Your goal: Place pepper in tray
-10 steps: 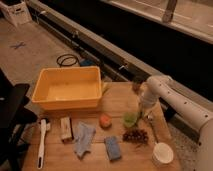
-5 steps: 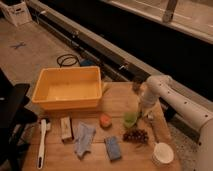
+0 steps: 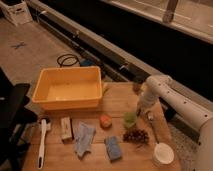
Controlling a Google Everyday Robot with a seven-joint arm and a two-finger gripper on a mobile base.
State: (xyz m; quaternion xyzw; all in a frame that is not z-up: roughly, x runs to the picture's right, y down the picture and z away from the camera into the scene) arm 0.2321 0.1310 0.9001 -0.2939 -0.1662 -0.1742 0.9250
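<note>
The yellow tray (image 3: 45, 100) stands at the back left of the wooden table and looks empty. My gripper (image 3: 137, 109) is right of it, lowered at the end of the white arm (image 3: 162, 92) and shut, its tip just right of the small green cup (image 3: 130, 120). A slim bit of green shows at the fingertips. I cannot tell whether that is the pepper or part of the cup. No pepper shows plainly elsewhere.
An orange lump (image 3: 105, 121), a dark cluster (image 3: 136, 136), a spoon (image 3: 151, 127) and a white bowl (image 3: 163, 154) lie around the cup. Along the front are a blue sponge (image 3: 113, 148), blue cloth (image 3: 84, 139), tan block (image 3: 66, 129) and white brush (image 3: 42, 145). A black chair (image 3: 12, 117) stands left.
</note>
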